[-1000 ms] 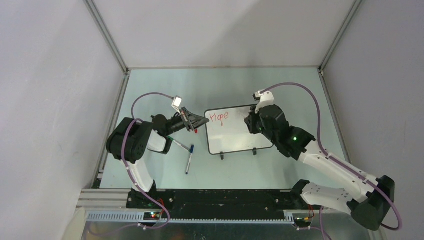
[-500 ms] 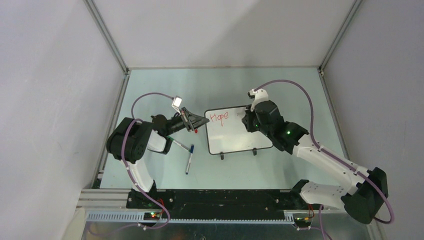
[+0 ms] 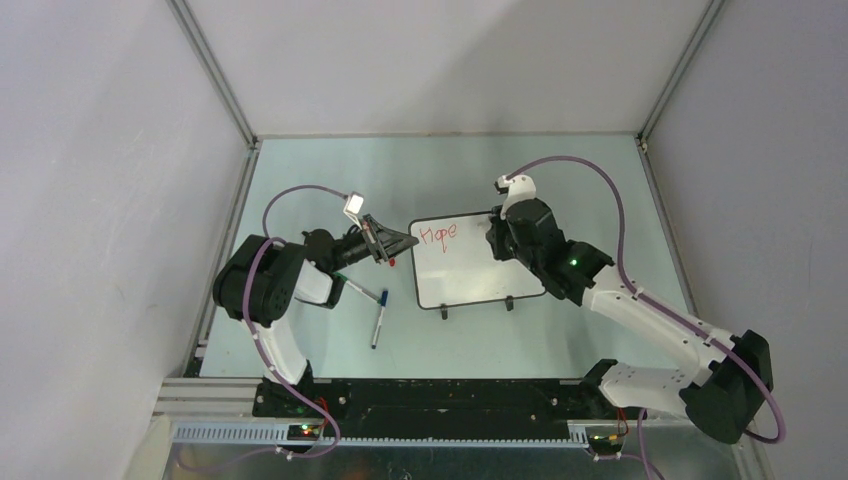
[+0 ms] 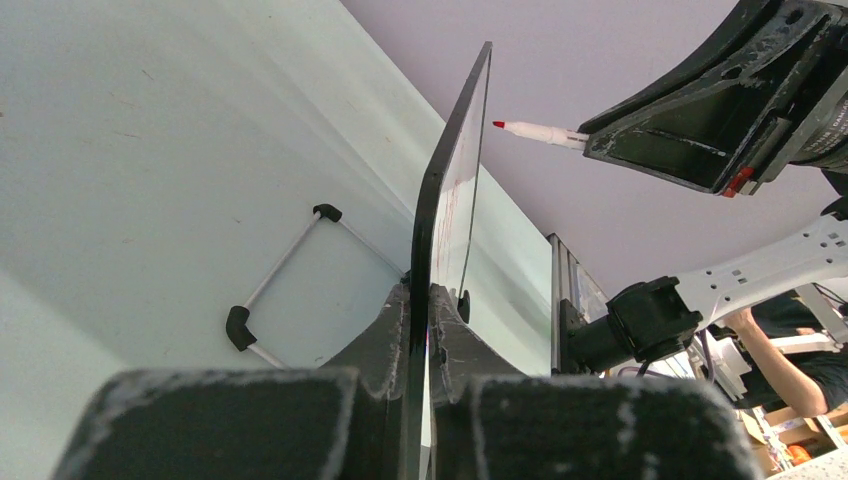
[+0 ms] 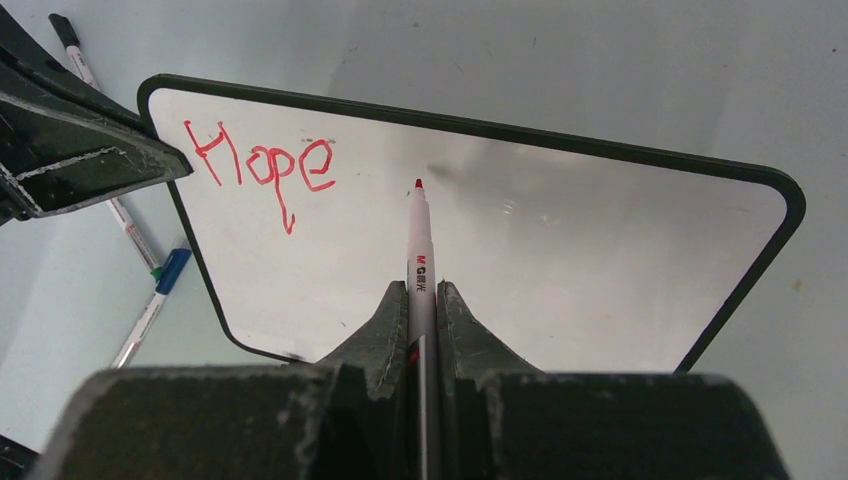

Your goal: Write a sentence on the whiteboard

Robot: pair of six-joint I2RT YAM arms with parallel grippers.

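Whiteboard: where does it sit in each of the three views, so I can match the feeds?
Top external: the whiteboard is at centre, between the arms.
Left wrist: the whiteboard stands edge-on up the middle, between this gripper's fingers.
Right wrist: the whiteboard fills the middle, face-on, "Hope" upper left.
Shared landmark: the left gripper, clamped on the edge beside "Hope".

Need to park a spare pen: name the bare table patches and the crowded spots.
Bare: the table strip between the whiteboard and the far wall, and the near strip before its feet. Crowded: left of the board, where the left pincer and two loose markers sit.
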